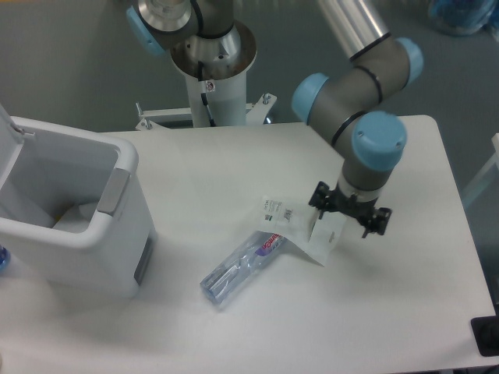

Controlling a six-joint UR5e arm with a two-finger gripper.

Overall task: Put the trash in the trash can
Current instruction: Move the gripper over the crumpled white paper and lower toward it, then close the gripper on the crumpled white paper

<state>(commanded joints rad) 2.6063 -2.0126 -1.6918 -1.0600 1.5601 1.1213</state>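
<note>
A flat white crinkled wrapper lies near the middle of the table, its left end resting over a clear plastic bottle with a purple-red label. My gripper hangs open just above the wrapper's right end, its dark fingers spread with nothing between them. The trash can, a big white boxy bin with a grey side panel, stands at the left with its lid raised and its inside showing.
The arm's white pedestal rises behind the table's far edge. The table's right edge lies well to the right of the gripper. A dark object sits at the bottom right corner.
</note>
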